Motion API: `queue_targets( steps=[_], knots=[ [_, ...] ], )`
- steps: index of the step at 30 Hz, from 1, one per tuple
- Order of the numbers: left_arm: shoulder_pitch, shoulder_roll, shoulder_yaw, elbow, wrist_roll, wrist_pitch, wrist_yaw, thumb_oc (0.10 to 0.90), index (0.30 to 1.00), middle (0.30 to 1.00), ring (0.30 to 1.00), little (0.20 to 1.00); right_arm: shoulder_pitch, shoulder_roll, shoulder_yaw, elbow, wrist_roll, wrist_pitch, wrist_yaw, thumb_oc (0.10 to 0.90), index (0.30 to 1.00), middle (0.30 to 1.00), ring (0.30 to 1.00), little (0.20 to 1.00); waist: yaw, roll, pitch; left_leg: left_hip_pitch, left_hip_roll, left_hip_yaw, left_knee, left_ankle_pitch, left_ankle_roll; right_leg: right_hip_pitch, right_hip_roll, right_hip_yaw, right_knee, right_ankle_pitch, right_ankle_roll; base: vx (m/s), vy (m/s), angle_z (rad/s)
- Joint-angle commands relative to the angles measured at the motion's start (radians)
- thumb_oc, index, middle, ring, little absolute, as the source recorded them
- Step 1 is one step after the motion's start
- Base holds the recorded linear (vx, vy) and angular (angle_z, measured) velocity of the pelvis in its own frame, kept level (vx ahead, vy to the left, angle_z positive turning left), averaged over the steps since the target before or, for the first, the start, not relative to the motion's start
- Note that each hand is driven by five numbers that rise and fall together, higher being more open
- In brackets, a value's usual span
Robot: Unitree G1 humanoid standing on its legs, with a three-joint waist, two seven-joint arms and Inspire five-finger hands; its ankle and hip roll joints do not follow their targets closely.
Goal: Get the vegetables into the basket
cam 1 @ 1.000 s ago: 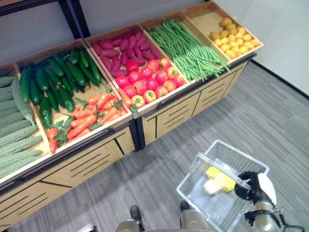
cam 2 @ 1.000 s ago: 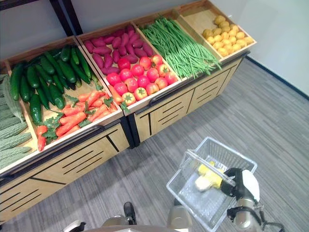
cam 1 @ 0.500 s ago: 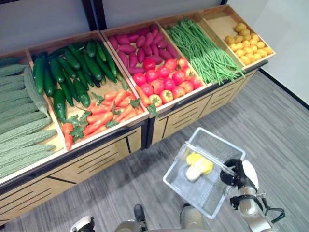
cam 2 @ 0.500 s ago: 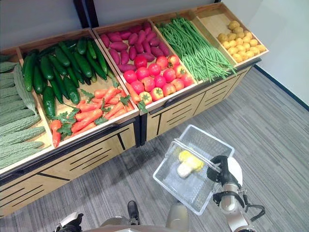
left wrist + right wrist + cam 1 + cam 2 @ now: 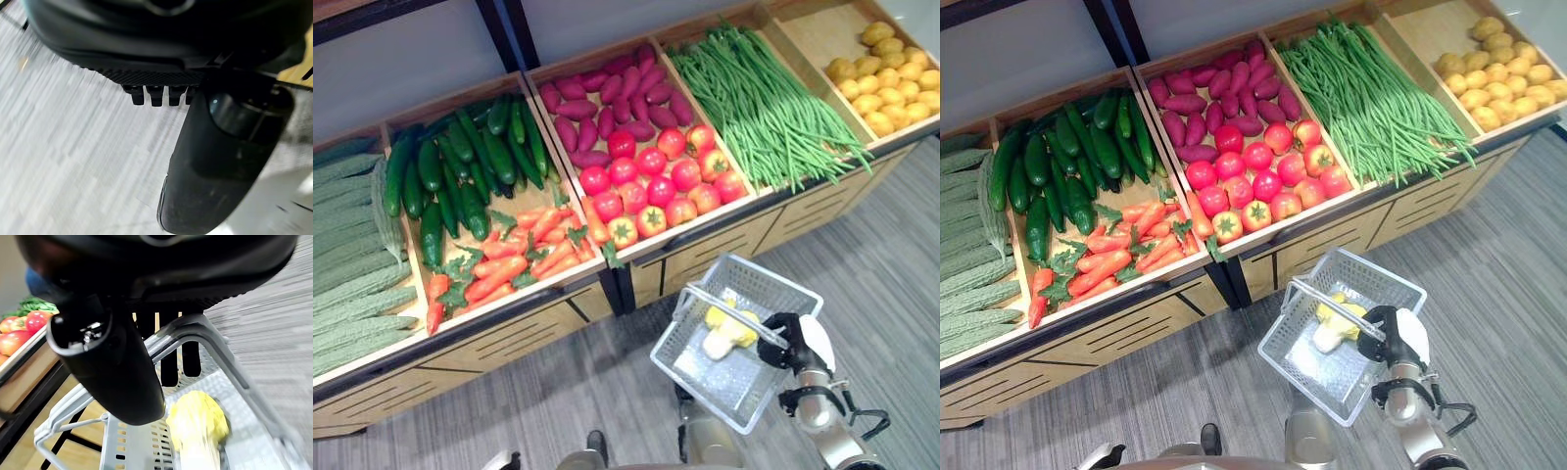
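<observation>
A pale wire basket [image 5: 729, 384] hangs in front of the produce shelf with my right hand [image 5: 786, 345] shut on its grey handle [image 5: 215, 347]. In the right wrist view the fingers [image 5: 168, 367] curl round that handle. A yellow vegetable [image 5: 724, 328] lies inside the basket [image 5: 127, 445]. On the shelf lie carrots [image 5: 514, 259], cucumbers [image 5: 460, 171], tomatoes [image 5: 651, 181], purple sweet potatoes [image 5: 607, 103], green beans [image 5: 764, 98], potatoes [image 5: 881, 73] and bitter gourds [image 5: 347, 264]. My left hand [image 5: 215, 161] hangs over the grey floor, fingers relaxed, holding nothing.
The vegetables sit in slanted wooden crates on a long wooden stand [image 5: 509, 338] with slatted fronts. Grey striped floor [image 5: 891, 264] stretches to the right of the basket. A dark post [image 5: 504, 29] rises behind the crates.
The whole picture has shifted as the camera moved; the shelf now looks closer. The basket stays in my right hand with the yellow vegetable inside.
</observation>
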Motion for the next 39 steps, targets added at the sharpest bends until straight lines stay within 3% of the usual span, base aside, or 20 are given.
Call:
queue_targets(
  steps=[1,4,6,7,8,9,10,17,18,21,25,34,39],
  knots=[
    [-0.023,0.066,-0.014,0.020,-0.040,0.013,0.021,0.900,1.000,1.000,1.000,1.000,-0.025,-0.070,-0.087,-0.166,0.010,-0.096,-0.081,0.400,0.300,0.300,0.300,0.300,-0.028,-0.036,-0.013,-0.066,0.009,-0.052,0.080,0.043,-0.053,-0.036,-0.065,0.019,0.165,-0.132,0.073,0.10,-0.216,0.43],
    [-0.037,0.063,-0.006,0.001,-0.088,0.005,0.034,0.900,1.000,1.000,1.000,1.000,0.002,-0.079,-0.113,-0.157,0.019,-0.094,-0.103,0.400,0.300,0.300,0.300,0.300,-0.027,-0.038,0.000,-0.112,-0.013,-0.096,0.149,0.073,-0.063,0.005,-0.069,0.000,0.143,-0.145,0.058,0.12,-0.141,0.48],
    [-0.036,0.063,-0.008,-0.003,-0.091,0.005,0.039,0.900,1.000,1.000,1.000,1.000,0.016,-0.075,-0.126,-0.154,0.021,-0.092,-0.118,0.400,0.300,0.300,0.300,0.300,-0.030,-0.039,-0.003,-0.142,0.002,-0.074,0.075,0.054,-0.048,0.016,-0.083,0.003,0.133,-0.152,0.071,0.10,0.065,0.08],
    [-0.040,0.062,-0.024,-0.013,-0.079,0.001,0.047,0.900,1.000,1.000,1.000,1.000,0.019,-0.068,-0.130,-0.145,0.023,-0.093,-0.134,0.400,0.300,0.300,0.300,0.300,-0.029,-0.031,-0.001,-0.206,0.030,-0.039,0.008,0.095,-0.049,0.023,-0.096,0.001,0.135,-0.157,0.081,0.15,0.128,0.27],
    [-0.043,0.066,-0.032,-0.018,-0.076,-0.001,0.045,0.900,1.000,1.000,1.000,1.000,0.020,-0.070,-0.130,-0.146,0.019,-0.095,-0.138,0.400,0.300,0.300,0.300,0.300,-0.026,-0.029,0.001,-0.214,0.030,-0.030,0.012,0.095,-0.048,0.026,-0.100,0.002,0.145,-0.165,0.084,0.16,0.163,0.25],
    [-0.042,0.068,-0.030,-0.017,-0.085,-0.002,0.047,0.900,1.000,1.000,1.000,1.000,0.021,-0.066,-0.126,-0.146,0.014,-0.095,-0.140,0.400,0.300,0.300,0.300,0.300,-0.021,-0.027,0.000,-0.202,0.023,-0.042,0.010,0.083,-0.044,0.026,-0.094,0.017,0.156,-0.181,0.083,0.25,0.321,-0.22],
    [-0.051,0.074,-0.014,-0.021,-0.110,-0.003,0.058,0.900,1.000,1.000,1.000,1.000,0.035,-0.028,-0.119,-0.111,0.017,-0.080,-0.130,0.400,0.300,0.300,0.300,0.300,-0.021,-0.030,-0.017,-0.150,-0.007,-0.020,-0.049,0.074,-0.026,0.039,-0.108,0.055,0.145,-0.157,0.100,0.23,0.349,-0.71],
    [-0.055,0.101,0.034,-0.047,-0.168,-0.016,0.095,0.900,1.000,1.000,1.000,1.000,0.025,0.025,-0.103,-0.026,0.036,-0.071,-0.142,0.400,0.300,0.300,0.300,0.300,0.004,-0.060,-0.027,-0.106,-0.038,0.012,-0.090,0.055,-0.003,0.039,-0.142,0.067,0.116,-0.116,0.134,0.05,0.138,-0.29],
    [-0.326,0.166,0.077,0.010,-0.296,0.054,0.082,0.900,1.000,1.000,1.000,1.000,-0.006,0.023,-0.070,0.011,0.059,-0.060,-0.105,0.400,0.300,0.300,0.300,0.300,-0.027,-0.072,-0.053,-0.085,-0.038,0.037,-0.090,0.039,-0.005,0.047,-0.146,0.082,0.100,-0.104,0.146,0.12,0.091,0.10],
    [-0.139,0.148,0.167,0.027,-0.312,0.017,0.124,0.900,1.000,1.000,1.000,1.000,0.019,0.075,-0.029,0.067,0.052,-0.054,-0.101,0.400,0.300,0.300,0.300,0.300,-0.019,-0.099,-0.073,-0.047,-0.035,0.062,-0.090,0.023,-0.005,0.073,-0.150,0.097,0.079,-0.101,0.150,0.09,0.048,-0.06],
    [-0.098,0.152,0.272,0.082,-0.349,0.028,0.160,0.900,1.000,1.000,1.000,1.000,0.047,0.097,-0.015,0.106,0.055,-0.064,-0.091,0.400,0.300,0.300,0.300,0.300,-0.017,-0.121,-0.100,-0.031,-0.033,0.066,-0.090,0.015,-0.011,0.088,-0.149,0.096,0.061,-0.098,0.148,0.03,-0.022,-0.30],
    [-0.037,0.143,0.366,0.088,-0.482,-0.008,0.181,0.900,1.000,1.000,1.000,1.000,0.054,0.110,-0.029,0.242,0.076,-0.066,-0.094,0.400,0.300,0.300,0.300,0.300,-0.009,-0.127,-0.126,-0.010,-0.020,0.056,-0.090,0.017,-0.024,0.121,-0.141,0.077,0.030,-0.090,0.145,-0.01,-0.034,0.00],
    [0.006,0.156,0.509,0.092,-0.677,-0.056,0.225,0.900,1.000,1.000,1.000,1.000,0.046,0.108,-0.058,0.336,0.102,-0.063,-0.104,0.400,0.300,0.300,0.300,0.300,0.012,-0.121,-0.136,-0.018,-0.018,0.032,-0.090,0.025,-0.030,0.136,-0.140,0.052,0.015,-0.084,0.144,-0.05,-0.044,0.06]
  ],
)
